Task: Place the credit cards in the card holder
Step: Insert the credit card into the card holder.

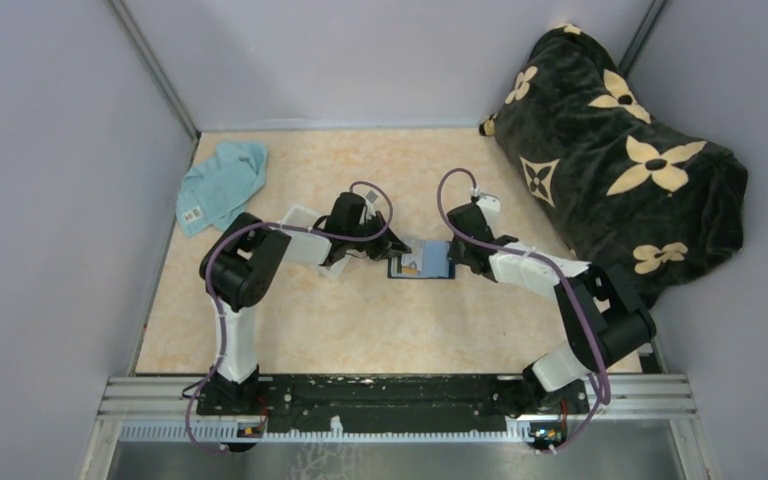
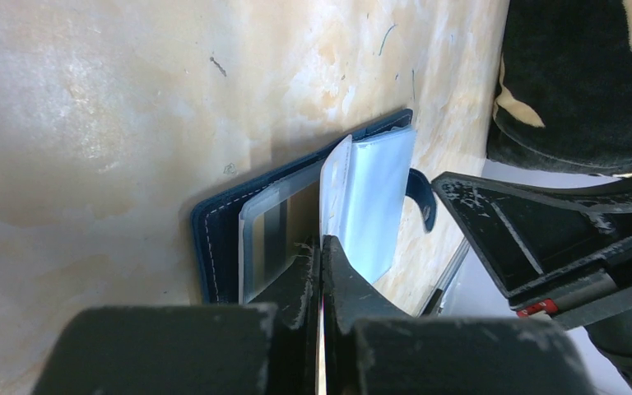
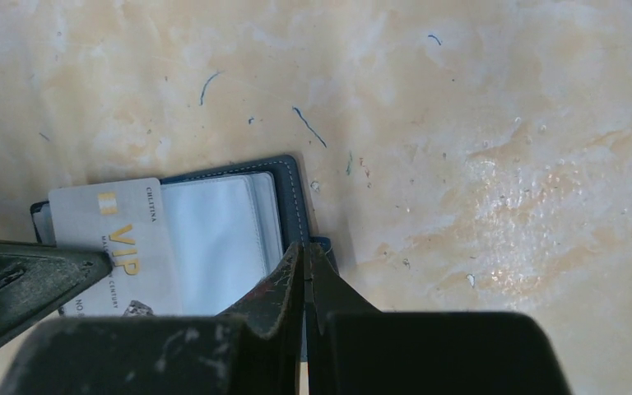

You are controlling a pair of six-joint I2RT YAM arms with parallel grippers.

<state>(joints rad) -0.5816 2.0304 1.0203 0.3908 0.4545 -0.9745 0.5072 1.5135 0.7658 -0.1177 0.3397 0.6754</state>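
Far out to the left of my left fingers, a teal cloth (image 1: 222, 183) lies crumpled on the table (image 1: 360, 330) (well apart from the work). The left gripper (image 2: 322, 247) is clenched tight, with a thin greyish credit card (image 3: 115, 239) pinched between its fingers. From that wrist I see the card almost edge-on, rising straight ahead of the tips.

The card's free end reaches over the open card holder (image 3: 293, 189), which lies flat on the table just beyond those tips, its clear sleeves (image 3: 222, 230) face up. I cannot tell whether any corner of the card is inside a slot.

On the holder's far side the right gripper (image 3: 304, 259) is clenched too, with nothing between its fingers. Its tips are down at the navy rim, just beside the small strap tab (image 2: 420, 197). The two sets of tips point toward each other with the holder between them.

Out past the right arm a dark flowered blanket (image 1: 620, 160) sits heaped.
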